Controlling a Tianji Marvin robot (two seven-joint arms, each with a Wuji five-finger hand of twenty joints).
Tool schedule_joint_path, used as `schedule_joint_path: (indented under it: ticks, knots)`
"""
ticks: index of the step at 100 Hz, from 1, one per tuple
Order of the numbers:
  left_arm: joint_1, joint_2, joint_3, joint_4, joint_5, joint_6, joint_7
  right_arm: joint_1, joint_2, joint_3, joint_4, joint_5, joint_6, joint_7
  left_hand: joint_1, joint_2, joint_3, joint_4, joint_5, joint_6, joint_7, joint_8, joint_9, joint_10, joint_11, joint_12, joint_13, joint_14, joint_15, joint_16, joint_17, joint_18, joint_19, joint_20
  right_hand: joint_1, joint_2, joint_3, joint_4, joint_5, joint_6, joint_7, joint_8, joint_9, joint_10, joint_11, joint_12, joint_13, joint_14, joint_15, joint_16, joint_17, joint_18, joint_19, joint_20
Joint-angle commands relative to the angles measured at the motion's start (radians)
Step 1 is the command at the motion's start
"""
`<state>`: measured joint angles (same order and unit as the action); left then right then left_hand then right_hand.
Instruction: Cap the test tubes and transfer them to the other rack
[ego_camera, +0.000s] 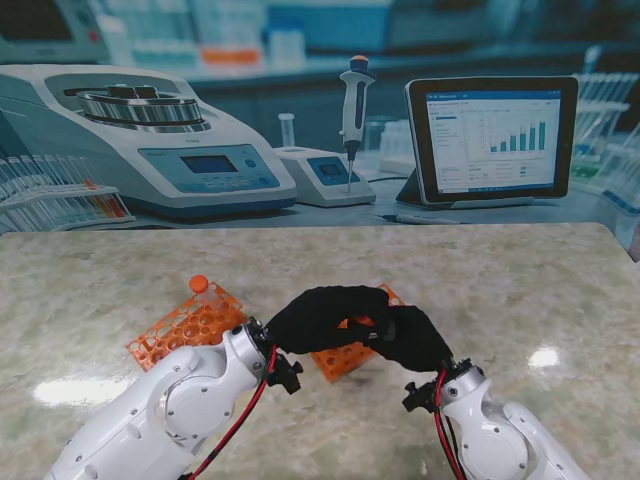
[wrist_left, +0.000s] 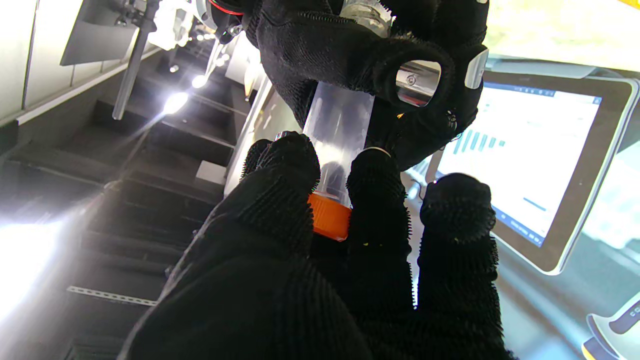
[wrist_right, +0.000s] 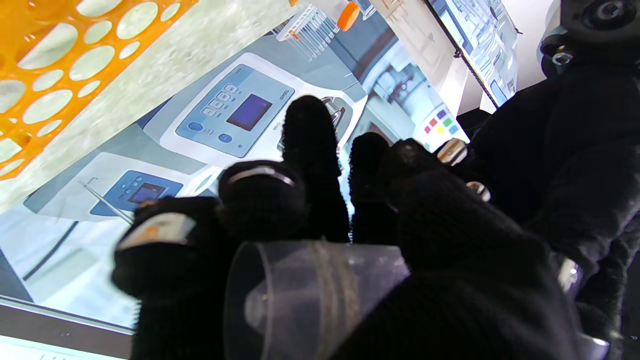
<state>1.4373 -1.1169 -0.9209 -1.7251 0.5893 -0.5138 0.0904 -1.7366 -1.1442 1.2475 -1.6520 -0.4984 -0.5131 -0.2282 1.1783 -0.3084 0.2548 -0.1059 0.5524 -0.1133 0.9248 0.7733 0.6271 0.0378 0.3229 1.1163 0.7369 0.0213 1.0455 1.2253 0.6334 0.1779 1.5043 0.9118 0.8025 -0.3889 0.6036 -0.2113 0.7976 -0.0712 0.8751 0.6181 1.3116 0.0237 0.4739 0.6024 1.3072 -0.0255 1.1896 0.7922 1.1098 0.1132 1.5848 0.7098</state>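
Marble table (ego_camera: 120, 270): fills the lower half of the stand view.

Two orange racks (ego_camera: 185, 325), lower centre; the second (ego_camera: 345, 358) is mostly hidden behind the hands.

Left hand (ego_camera: 320, 318) and right hand (ego_camera: 410, 338): meet at centre, over the racks.

Test tube (wrist_left: 337, 120): clear, gripped in the right hand's curled fingers.

Orange cap (wrist_left: 329, 217): pinched between left thumb and forefinger, seated on the tube mouth.

Step judged: capping. Next: tighten the cap, then carry the tube to the other rack.
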Motion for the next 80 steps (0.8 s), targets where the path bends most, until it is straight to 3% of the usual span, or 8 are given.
schedule_joint_path:
  ticks: [1, 30, 47, 64, 80]
  knots:
    - [0.002, -0.002, 0.008, 0.006, -0.002, 0.01, -0.015, -0.007, -0.004, -0.006, -0.022, 0.004, -0.01, 0.005, 0.113, 0.19, 0.269, 0.047, -0.028, -0.008, 0.107, 0.069, 0.17, -0.046, 0.266, 0.089, 0.021, -0.109, 0.08, 0.019, 0.028, -0.04, 0.087, 0.058, 0.056, 0.11, 0.001, 0.009, 0.011, -0.065, 0.003, -0.005, 0.037, 0.016, 0.013, 0.011, 0.015, -0.08, 0.022, 0.008, 0.021, -0.05, 0.048, 0.012]
    - [-0.002, -0.001, 0.011, 0.01, -0.021, 0.008, -0.026, -0.016, -0.005, -0.003, -0.031, 0.01, -0.021, 0.004, 0.113, 0.238, 0.292, 0.061, 0.005, -0.043, 0.265, 0.26, 0.208, -0.059, 0.396, 0.014, 0.045, -0.174, 0.178, -0.011, 0.086, -0.016, 0.035, 0.026, 0.092, 0.097, -0.071, 0.022, -0.005, -0.068, 0.002, -0.04, 0.008, 0.018, 0.005, 0.014, 0.014, -0.067, -0.023, -0.013, 0.011, -0.039, 0.011, -0.004]
    - [-0.002, 0.001, 0.005, 0.004, -0.026, -0.003, -0.035, -0.018, -0.004, -0.004, -0.033, 0.022, -0.023, 0.011, 0.113, 0.231, 0.3, 0.059, 0.046, -0.056, 0.282, 0.301, 0.228, -0.061, 0.41, 0.007, 0.057, -0.187, 0.175, -0.033, 0.113, -0.011, -0.02, 0.016, 0.045, -0.024, -0.141, 0.054, -0.036, -0.073, -0.008, -0.07, -0.049, 0.012, -0.026, -0.004, 0.008, -0.001, -0.181, -0.075, -0.027, 0.039, -0.122, -0.056]
    - [0.003, 0.007, -0.009, -0.013, -0.048, -0.009, -0.068, -0.017, -0.002, -0.005, -0.034, 0.015, -0.01, 0.017, 0.113, 0.228, 0.304, 0.06, 0.082, -0.071, 0.309, 0.349, 0.238, -0.058, 0.41, 0.01, 0.065, -0.185, 0.175, -0.044, 0.129, -0.014, -0.039, 0.021, -0.014, -0.039, -0.182, 0.071, -0.128, -0.055, -0.06, -0.101, -0.16, 0.009, -0.088, -0.036, -0.021, 0.048, -0.477, -0.125, -0.203, 0.087, -0.29, -0.056]
    - [0.007, 0.012, -0.018, -0.023, -0.055, -0.015, -0.085, -0.017, -0.001, -0.006, -0.034, 0.011, -0.004, 0.02, 0.113, 0.225, 0.309, 0.061, 0.107, -0.077, 0.329, 0.382, 0.244, -0.056, 0.414, 0.013, 0.067, -0.184, 0.179, -0.047, 0.131, -0.01, -0.044, 0.024, -0.096, -0.022, -0.16, 0.094, -0.11, -0.007, -0.285, -0.046, -0.241, 0.012, -0.144, -0.083, -0.115, 0.073, -0.645, -0.112, -0.367, 0.123, -0.367, -0.048]
